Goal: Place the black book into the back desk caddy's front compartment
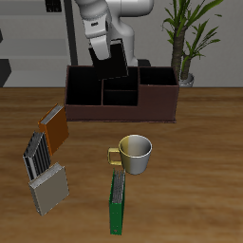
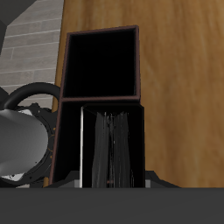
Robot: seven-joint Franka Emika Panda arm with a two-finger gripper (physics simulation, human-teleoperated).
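One thin, plain black rectangular book hangs in the robot's two-finger gripper above the wide, low, dark reddish-brown desk caddy at the back of the wooden tabletop. The fingers appear clamped on the book's upper part, with the book pointing downward and slightly tilted in the exterior view, its long axis close to vertical. Its lower end sits over the caddy's dividers, near the small central cells, and seems not yet inside any of them.

From the wrist view, the book runs edge-on straight away from the fingers, and a square black-lined cell lies just beyond its far end, with another cell directly under the book. So the coming move turns on this: the book's thin edge must line up with the front cell's opening and the tilt be taken out before lowering, or the lower corner may catch on a divider wall. Which of the two cells in the wrist view is the front one I cannot tell for sure.

Elsewhere stand a cream mug, a green book, an orange book and a light-grey slanted book, all well apart from the caddy.
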